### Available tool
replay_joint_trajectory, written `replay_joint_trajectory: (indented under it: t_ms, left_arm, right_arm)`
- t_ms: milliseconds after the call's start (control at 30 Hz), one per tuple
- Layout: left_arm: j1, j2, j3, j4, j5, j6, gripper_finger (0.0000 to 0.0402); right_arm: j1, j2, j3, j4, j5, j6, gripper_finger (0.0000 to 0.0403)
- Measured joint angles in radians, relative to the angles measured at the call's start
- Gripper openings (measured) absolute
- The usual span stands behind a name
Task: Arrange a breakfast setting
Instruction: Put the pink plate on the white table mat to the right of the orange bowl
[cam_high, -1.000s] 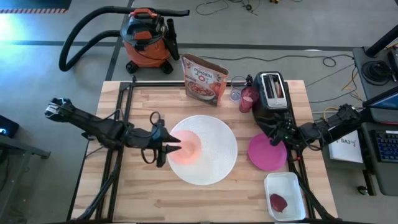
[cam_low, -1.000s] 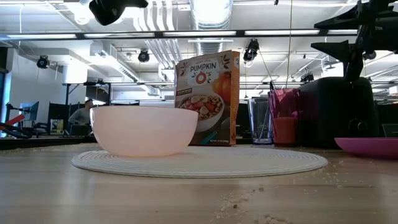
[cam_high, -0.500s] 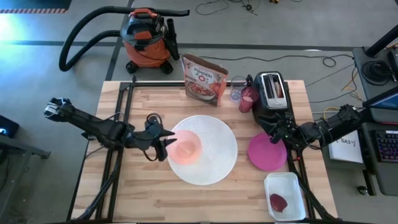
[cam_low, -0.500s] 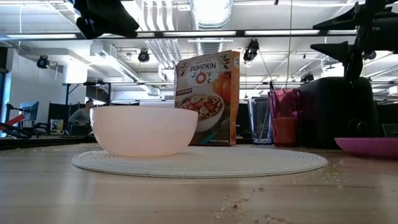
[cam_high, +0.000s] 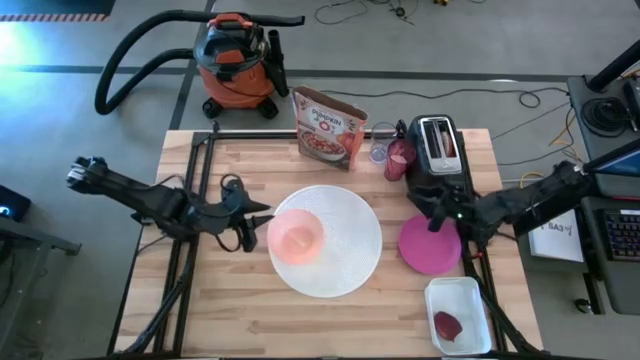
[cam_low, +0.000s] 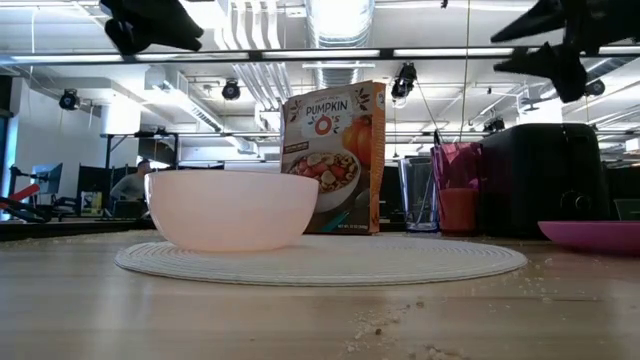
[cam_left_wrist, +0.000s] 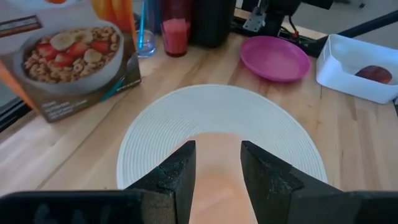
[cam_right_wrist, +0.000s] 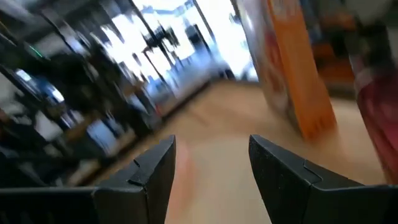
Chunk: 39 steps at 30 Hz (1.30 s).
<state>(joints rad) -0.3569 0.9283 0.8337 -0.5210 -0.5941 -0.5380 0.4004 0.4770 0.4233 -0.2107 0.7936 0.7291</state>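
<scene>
The pale pink bowl sits on the left part of the large white round plate at the middle of the table. The left gripper hangs just beside the bowl's left rim, apart from it, its fingers parted and empty. The right gripper hovers over the far edge of the smaller magenta plate, fingers spread with nothing between them. Along the table's far edge stand a Pumpkin O's cereal box, a clear glass, a translucent pink cup and a black toaster. A white tray lies at the near right corner.
</scene>
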Motion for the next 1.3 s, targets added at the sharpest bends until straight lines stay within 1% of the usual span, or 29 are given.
replay_joint_trajectory:
  t_ms: [133,233,300,367,467,600,700,767,933,1033,1200,1300]
  left_arm:
    - [0.000,-0.059,0.000,-0.048,0.000,-0.025,0.0111]
    - [0.000,-0.097,0.000,-0.052,0.000,-0.032,0.0111]
    - [0.000,-0.119,0.000,-0.054,0.001,-0.029,0.0111]
    - [0.000,-0.142,0.003,-0.074,0.002,-0.018,0.0111]
    - [0.000,-0.174,0.029,-0.147,0.007,-0.019,0.0111]
    - [0.000,-0.205,0.066,-0.231,0.008,-0.022,0.0111]
    - [0.000,-0.220,0.103,-0.292,0.008,-0.022,0.0111]
    - [0.000,-0.224,0.132,-0.350,0.008,-0.022,0.0111]
    - [0.000,-0.230,0.200,-0.499,0.008,-0.025,0.0111]
    - [0.000,-0.238,0.223,-0.532,0.008,-0.026,0.0111]
    - [0.000,-0.261,0.236,-0.577,0.007,-0.026,0.0111]
    - [0.000,-0.276,0.236,-0.600,0.004,-0.028,0.0111]
  right_arm:
    - [0.000,0.099,0.151,-0.351,-0.087,0.280,0.0192]
    - [0.000,0.167,0.253,-0.546,-0.185,0.486,0.0192]
    - [0.000,0.211,0.310,-0.646,-0.256,0.615,0.0192]
    - [0.000,0.256,0.357,-0.716,-0.306,0.730,0.0192]
    - [0.000,0.323,0.395,-0.790,-0.376,0.834,0.0192]
    - [0.000,0.409,0.402,-0.813,-0.472,0.932,0.0192]
    - [0.000,0.482,0.400,-0.810,-0.552,0.979,0.0192]
    - [0.000,0.527,0.400,-0.809,-0.585,0.996,0.0192]
    - [0.000,0.602,0.400,-0.786,-0.611,1.039,0.0192]
    - [0.000,0.639,0.402,-0.736,-0.620,1.057,0.0192]
    - [0.000,0.735,0.404,-0.632,-0.668,1.053,0.0192]
    - [0.000,0.799,0.415,-0.640,-0.708,1.023,0.0192]
